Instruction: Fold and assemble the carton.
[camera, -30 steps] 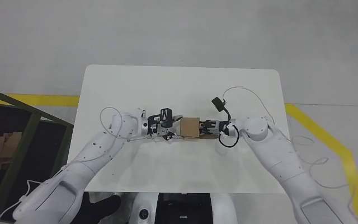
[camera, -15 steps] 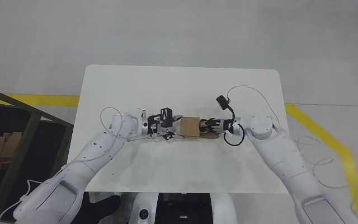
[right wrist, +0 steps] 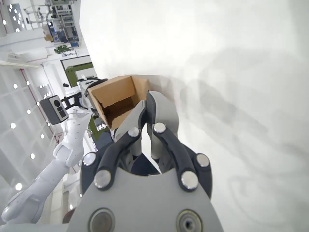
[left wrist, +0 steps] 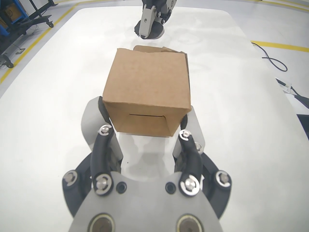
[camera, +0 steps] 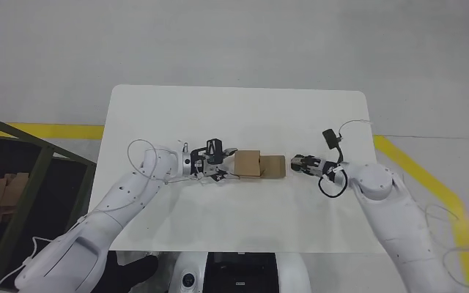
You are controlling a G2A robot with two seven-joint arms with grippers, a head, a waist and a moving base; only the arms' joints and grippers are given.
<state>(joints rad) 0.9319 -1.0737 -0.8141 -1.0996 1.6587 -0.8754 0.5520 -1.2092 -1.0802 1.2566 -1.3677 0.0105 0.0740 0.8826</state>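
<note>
A small brown carton (camera: 250,163) lies on its side at the middle of the white table (camera: 234,110). My left gripper (camera: 229,167) is shut on its closed, slotted end; in the left wrist view the fingers (left wrist: 95,112) press both lower corners of the carton (left wrist: 147,78). The other end is open, with a flap (camera: 274,167) sticking out toward my right gripper (camera: 294,162). That gripper is shut on nothing and hangs a short way off the open end. The right wrist view looks past its shut tips (right wrist: 146,105) into the hollow carton (right wrist: 113,92).
A dark green frame (camera: 33,183) stands on the floor off the table's left edge. Yellow floor tape (camera: 399,157) runs past the right edge. A black cable (left wrist: 275,61) lies on the floor beside the table.
My right gripper has pulled back from the carton's open end, moving right and away from it. The left gripper has stayed on the carton, which has barely shifted.
</note>
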